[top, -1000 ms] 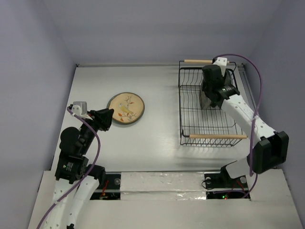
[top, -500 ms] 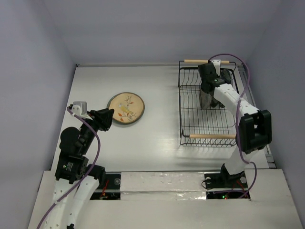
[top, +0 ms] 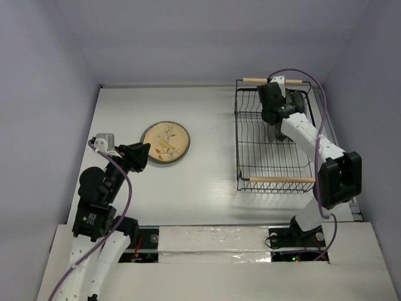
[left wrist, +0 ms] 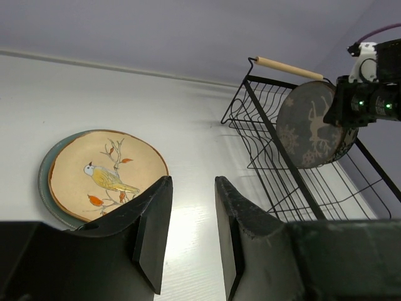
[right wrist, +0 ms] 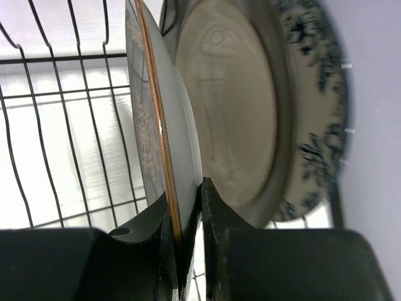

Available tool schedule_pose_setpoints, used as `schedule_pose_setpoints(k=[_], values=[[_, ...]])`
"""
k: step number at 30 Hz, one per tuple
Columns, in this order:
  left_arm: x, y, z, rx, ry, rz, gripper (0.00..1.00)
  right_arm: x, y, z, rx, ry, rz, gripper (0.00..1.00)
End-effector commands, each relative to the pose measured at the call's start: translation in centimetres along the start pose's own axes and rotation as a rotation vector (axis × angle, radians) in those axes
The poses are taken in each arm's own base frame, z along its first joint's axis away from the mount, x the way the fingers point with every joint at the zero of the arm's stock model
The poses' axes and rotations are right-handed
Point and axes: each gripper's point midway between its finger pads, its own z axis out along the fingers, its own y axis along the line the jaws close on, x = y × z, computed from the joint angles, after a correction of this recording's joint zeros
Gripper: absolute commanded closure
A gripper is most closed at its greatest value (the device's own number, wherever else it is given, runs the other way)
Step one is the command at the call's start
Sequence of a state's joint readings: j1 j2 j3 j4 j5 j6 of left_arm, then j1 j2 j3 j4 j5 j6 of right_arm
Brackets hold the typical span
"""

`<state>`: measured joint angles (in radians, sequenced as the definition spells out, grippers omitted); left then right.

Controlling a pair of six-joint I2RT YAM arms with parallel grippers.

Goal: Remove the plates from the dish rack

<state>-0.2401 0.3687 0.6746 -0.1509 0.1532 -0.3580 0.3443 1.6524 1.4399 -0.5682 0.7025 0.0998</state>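
- Pinches the upper near rim of the brown-grey plate [right wrist: 143, 125] in the right hand [right wrist: 187, 210], one finger pressed to each face.
- Stands that plate on edge toward the far end of the dish rack [top: 250, 147], close to the far wooden handle [top: 254, 80], with its printed face turned to the rack's left side and its edge running from the rack's near end to its far end.
- Shows two more plates upright just behind it, toward the rack's right wall: a dark-rimmed beige plate [right wrist: 225, 125], then a white plate [right wrist: 316, 94] with a floral rim, both near enough to be knocked.
- Sets the hand over the top of the plate, so appears to call for a straight upward pull in the plate's own plane before any swing across the rack's left wall.
- Holds the left hand [left wrist: 191, 188] spread and empty, well apart from the rack on its left, low over the bench [top: 207, 113].
- Finds the bird plate [top: 165, 141] lying flat on a teal plate [left wrist: 42, 182], likewise left of the rack: a likely landing spot.
- Makes the right arm plainly the nearer one to the rack.
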Motion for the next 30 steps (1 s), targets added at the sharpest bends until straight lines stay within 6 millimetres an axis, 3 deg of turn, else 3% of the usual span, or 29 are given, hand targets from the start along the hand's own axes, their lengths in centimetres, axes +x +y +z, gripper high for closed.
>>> schedule_pose_setpoints(k=[1, 6, 8, 14, 20, 21, 24, 25, 27, 28, 30], values=[[-1.8, -0.9, 0.0, 0.028, -0.049, 0.009, 0.69, -6.2, -4.2, -4.9, 0.092, -0.199, 0.113, 1.00], [-1.8, -0.9, 0.1, 0.029, -0.050, 0.009, 0.69, -9.7, -5.8, -9.8, 0.012, -0.326, 0.247, 1.00], [-1.8, -0.9, 0.1, 0.028, -0.049, 0.007, 0.69, -10.7, -5.4, -11.9, -0.048, -0.373, 0.314, 1.00], [-1.7, -0.9, 0.2, 0.031, -0.044, 0.007, 0.69, -14.0, -0.6, -20.2, -0.454, -0.549, 0.576, 1.00], [-1.7, -0.6, 0.2, 0.015, -0.046, 0.007, 0.69, -16.0, 7.9, -25.1, -0.989, -0.549, 0.756, 1.00], [-1.7, -0.6, 0.2, 0.017, -0.047, 0.009, 0.69, -15.4, 11.2, -25.1, -1.075, -0.494, 0.725, 1.00], [-1.7, -0.6, 0.2, 0.017, -0.046, 0.008, 0.69, -15.5, 16.0, -26.8, -1.210, -0.425, 0.756, 1.00], [-1.7, -0.6, 0.2, 0.017, -0.047, 0.007, 0.68, -14.5, 18.9, -25.6, -1.210, -0.371, 0.742, 1.00], [-1.7, -0.6, 0.2, 0.019, -0.047, 0.007, 0.68, -14.4, 21.5, -26.6, -1.267, -0.326, 0.783, 1.00], [-1.7, -0.7, 0.2, 0.023, -0.045, 0.009, 0.68, -13.9, 23.5, -25.4, -1.274, -0.296, 0.792, 1.00], [-1.6, -0.7, 0.3, 0.023, -0.041, 0.008, 0.68, -13.6, 25.4, -25.7, -1.322, -0.237, 0.828, 1.00]])
